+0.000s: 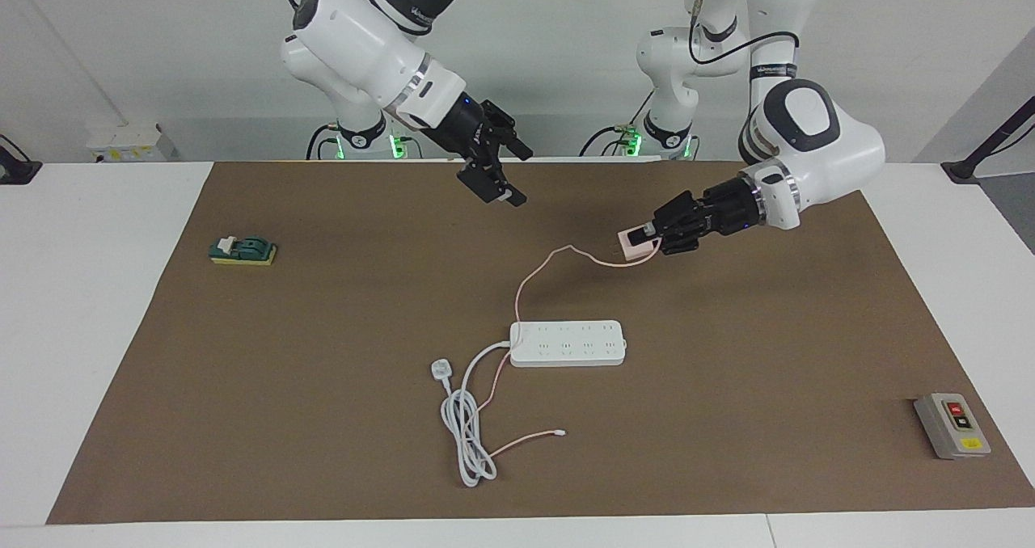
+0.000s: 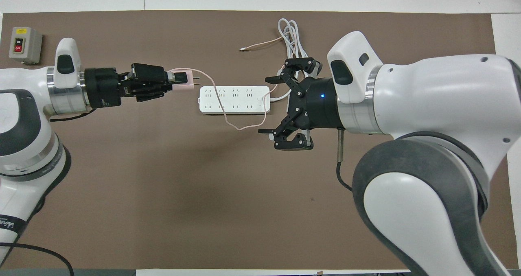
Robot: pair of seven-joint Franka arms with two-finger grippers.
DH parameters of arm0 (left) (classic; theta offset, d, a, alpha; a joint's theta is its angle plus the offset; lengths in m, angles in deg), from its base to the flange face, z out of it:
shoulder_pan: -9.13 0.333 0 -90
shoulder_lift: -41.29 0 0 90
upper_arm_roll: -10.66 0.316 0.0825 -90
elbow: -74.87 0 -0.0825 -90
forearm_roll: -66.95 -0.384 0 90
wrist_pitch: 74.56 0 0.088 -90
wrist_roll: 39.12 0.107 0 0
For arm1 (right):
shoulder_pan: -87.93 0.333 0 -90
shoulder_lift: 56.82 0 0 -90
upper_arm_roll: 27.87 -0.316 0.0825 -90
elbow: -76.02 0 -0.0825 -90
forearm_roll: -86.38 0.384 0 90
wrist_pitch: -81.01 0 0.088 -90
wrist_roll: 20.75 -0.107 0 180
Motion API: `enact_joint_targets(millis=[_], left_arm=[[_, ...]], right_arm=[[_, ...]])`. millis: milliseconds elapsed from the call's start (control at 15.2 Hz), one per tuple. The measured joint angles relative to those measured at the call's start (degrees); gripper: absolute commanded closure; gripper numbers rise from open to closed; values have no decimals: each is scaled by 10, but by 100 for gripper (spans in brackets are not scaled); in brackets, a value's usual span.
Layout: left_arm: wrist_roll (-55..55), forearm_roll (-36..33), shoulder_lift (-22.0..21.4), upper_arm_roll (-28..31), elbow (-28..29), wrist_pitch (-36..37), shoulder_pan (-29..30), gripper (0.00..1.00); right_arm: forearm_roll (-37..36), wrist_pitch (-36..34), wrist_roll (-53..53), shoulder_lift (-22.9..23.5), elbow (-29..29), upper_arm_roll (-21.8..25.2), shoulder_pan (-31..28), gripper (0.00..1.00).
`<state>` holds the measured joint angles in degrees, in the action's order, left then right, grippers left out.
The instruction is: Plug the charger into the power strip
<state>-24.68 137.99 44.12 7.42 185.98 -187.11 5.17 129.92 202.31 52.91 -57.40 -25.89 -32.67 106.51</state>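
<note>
Left gripper (image 1: pixel 647 239) clamps charger (image 1: pixel 635 242) in air, prongs seemingly sideways; power strip (image 1: pixel 568 343) below, lengthwise between arms' ends; right gripper (image 1: pixel 495 191) wide, empty, raised

The power strip (image 1: pixel 568 343) lies mid-mat, its coiled cord (image 1: pixel 465 427) farther from the robots.

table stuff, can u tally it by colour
pink: 1, the charger in the left gripper
white: 1, the power strip
grey: 1, the button box
green: 1, the small block
total: 4
</note>
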Motion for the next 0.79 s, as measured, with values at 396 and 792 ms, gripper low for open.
enact_joint_targets(millis=[396, 792], left_arm=[[-184, -289, -45, -2, -39, 24, 6, 100], [-281, -502, -50, -7, -51, 91, 4, 100]], right_arm=[[-60, -75, -106, -29, 1, 2, -46, 0], [-152, -126, -263, -68, 1, 3, -61, 0]])
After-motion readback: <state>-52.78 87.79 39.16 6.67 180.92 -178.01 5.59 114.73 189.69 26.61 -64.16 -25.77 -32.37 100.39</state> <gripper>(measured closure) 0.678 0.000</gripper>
